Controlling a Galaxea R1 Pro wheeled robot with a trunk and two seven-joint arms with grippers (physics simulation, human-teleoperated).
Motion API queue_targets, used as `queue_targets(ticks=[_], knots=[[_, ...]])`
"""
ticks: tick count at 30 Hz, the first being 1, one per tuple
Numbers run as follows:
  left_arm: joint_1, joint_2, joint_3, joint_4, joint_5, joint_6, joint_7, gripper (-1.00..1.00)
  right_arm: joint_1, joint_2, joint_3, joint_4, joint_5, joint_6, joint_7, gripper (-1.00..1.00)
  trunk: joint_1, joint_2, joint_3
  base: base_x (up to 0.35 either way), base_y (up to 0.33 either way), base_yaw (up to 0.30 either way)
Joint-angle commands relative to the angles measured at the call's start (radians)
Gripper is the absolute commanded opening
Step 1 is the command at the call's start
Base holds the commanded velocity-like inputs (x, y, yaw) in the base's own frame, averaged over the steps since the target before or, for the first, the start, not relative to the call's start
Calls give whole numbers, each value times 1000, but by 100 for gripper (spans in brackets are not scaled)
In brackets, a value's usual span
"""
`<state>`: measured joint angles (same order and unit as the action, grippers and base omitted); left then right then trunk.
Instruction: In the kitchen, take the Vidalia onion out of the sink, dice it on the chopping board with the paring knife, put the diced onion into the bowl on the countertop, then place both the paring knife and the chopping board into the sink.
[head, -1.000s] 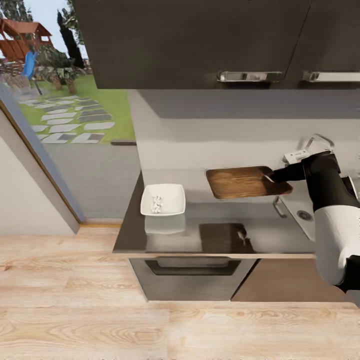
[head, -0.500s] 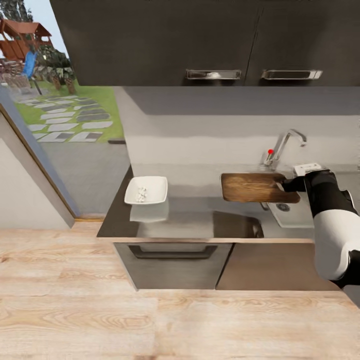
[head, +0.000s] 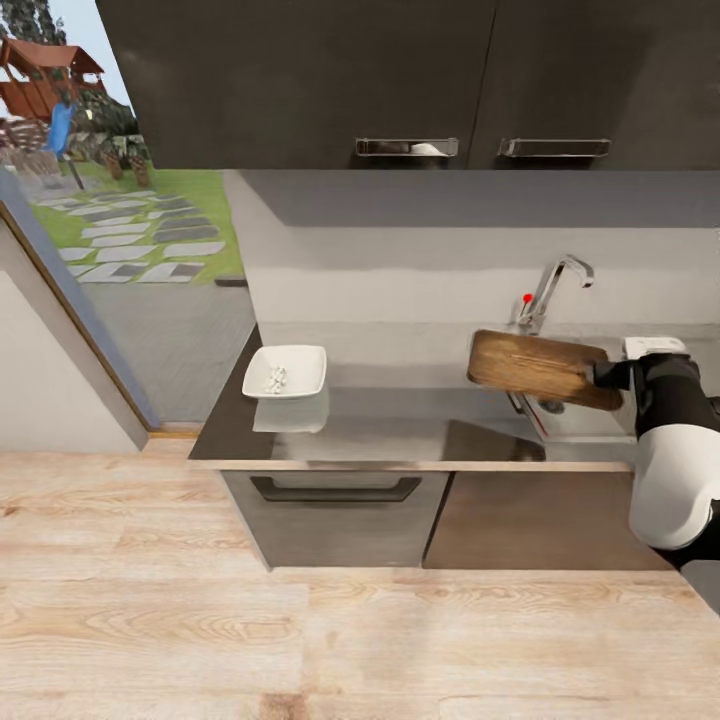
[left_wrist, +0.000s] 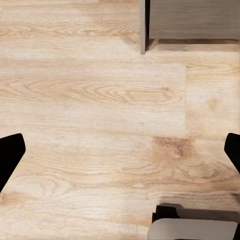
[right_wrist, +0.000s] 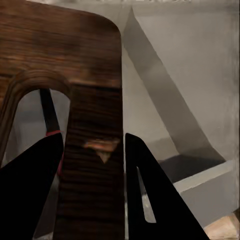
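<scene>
My right hand (head: 598, 376) grips the board (head: 535, 366) by its handle end, tilted above the sink (head: 580, 420), under the tap (head: 552, 288). Bowl (head: 287, 371) sits on the worktop (head: 400, 430) at nine o'clock. My left hand (left_wrist: 120, 155) hangs released over the floor (left_wrist: 100, 100)

No readable text, label, brand or number on anything — cabinets, worktop, board alike.

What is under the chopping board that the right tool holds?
Under the raised, tilted chopping board, gripped by the right tool, lie the sink and countertop. The board covers part of the basin, so what lies inside it cannot be told.
</scene>
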<state>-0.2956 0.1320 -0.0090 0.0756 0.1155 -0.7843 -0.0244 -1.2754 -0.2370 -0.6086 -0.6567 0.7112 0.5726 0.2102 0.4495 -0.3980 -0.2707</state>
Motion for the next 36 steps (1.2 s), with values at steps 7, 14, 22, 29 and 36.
queue_targets(ticks=[7,14,22,29,36], knots=[[-2,0,-2,4,6,-6,-2,100,-2,5,-44,44,-11,-65,-150,-100,1,-2,-2,0,0,0],[-2,0,-2,4,6,-6,-2,100,-2,23,-42,193,-187,-214,-425,-100,1,-2,-2,0,0,0],[-2,-2,-2,4,6,-6,-2,100,-2,37,-47,241,-239,-268,-574,-100,1,-2,-2,0,0,0],[-2,-4,-2,4,6,-6,-2,100,-1,35,-47,245,-407,-361,-699,-100,1,-2,-2,0,0,0],[-2,-6,-2,4,6,-6,-2,100,-1,36,-48,268,-438,-466,-776,-100,1,-2,-2,0,0,0]])
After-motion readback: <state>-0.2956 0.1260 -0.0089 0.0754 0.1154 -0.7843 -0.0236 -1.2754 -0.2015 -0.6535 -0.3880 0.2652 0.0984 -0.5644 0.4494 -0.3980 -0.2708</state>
